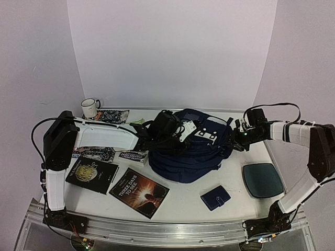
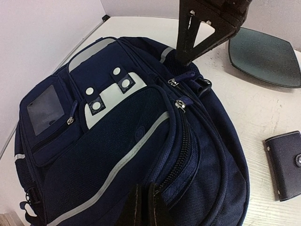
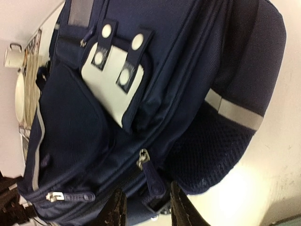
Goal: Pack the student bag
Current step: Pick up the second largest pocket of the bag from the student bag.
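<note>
The left gripper (image 2: pixel 143 206), pressed together, seems to pinch a fold at the left side of the student bag (image 1: pixel 194 157). The bag lies in the middle of the worktop (image 1: pixel 183 206), nearer the far edge. The fingertips are dark against the dark cloth, so how much cloth they hold is unclear, and a thin hold could slip once a zip is tugged. On the bag's right side the right gripper (image 3: pixel 146 209) is spread around a zip pull (image 3: pixel 153 181) without clamping it. Closing askew could catch fabric instead. Whether any compartment is open cannot be made out.
</note>
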`<state>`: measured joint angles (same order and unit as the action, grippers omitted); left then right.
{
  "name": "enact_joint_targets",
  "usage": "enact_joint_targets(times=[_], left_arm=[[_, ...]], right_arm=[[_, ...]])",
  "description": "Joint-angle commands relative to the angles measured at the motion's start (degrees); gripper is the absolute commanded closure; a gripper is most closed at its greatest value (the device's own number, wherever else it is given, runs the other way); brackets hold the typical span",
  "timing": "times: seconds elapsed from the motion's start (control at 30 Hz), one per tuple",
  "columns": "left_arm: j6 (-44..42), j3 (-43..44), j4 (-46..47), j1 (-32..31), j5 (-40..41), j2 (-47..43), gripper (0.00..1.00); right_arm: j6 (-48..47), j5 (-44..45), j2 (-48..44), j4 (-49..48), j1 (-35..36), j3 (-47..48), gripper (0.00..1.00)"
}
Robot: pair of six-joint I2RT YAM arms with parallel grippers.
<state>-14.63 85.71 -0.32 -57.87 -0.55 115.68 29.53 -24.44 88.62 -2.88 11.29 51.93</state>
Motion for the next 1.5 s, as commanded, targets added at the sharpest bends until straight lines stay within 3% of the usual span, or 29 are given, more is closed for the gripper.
enact_joint_targets(times=[0.0, 0.33, 0.77, 0.87, 1.0, 1.1, 1.47], left_arm=[[2.03, 0.84, 2.34, 1.59, 1.27, -1.19, 1.00], [2.05, 0.95, 2.43, 1.64, 1.50, -1.40, 1.00], [2.55, 1.39, 2.51, 1.59, 0.87, -1.05, 1.00], [2.60, 1.23, 2.51, 1.62, 0.77, -1.17, 1.00], [2.53, 0.57, 2.51, 1.62, 1.59, -1.73, 1.00], [2.19, -0.04, 2.51, 1.62, 3.00, -2.28, 1.00], [2.11, -1.83, 1.49, 2.13, 9.13, -3.08, 1.00]], right_arm=[[9.47, -2.19, 2.10, -6.63, 0.27, -1.10, 0.66], [13.01, 1.13, 5.22, -7.33, 0.30, -3.37, 0.64], [16.71, -6.90, 4.49, -14.37, 0.38, -6.39, 0.69], [16.79, -6.68, 3.82, -14.52, 0.39, -6.54, 0.74], [15.93, -5.46, 2.93, -13.99, 0.30, -6.59, 0.87], [13.48, -3.95, 2.39, -11.34, 0.30, -6.07, 0.99], [-6.91, 0.44, 0.79, 9.71, 0.21, 2.22, 0.99]])
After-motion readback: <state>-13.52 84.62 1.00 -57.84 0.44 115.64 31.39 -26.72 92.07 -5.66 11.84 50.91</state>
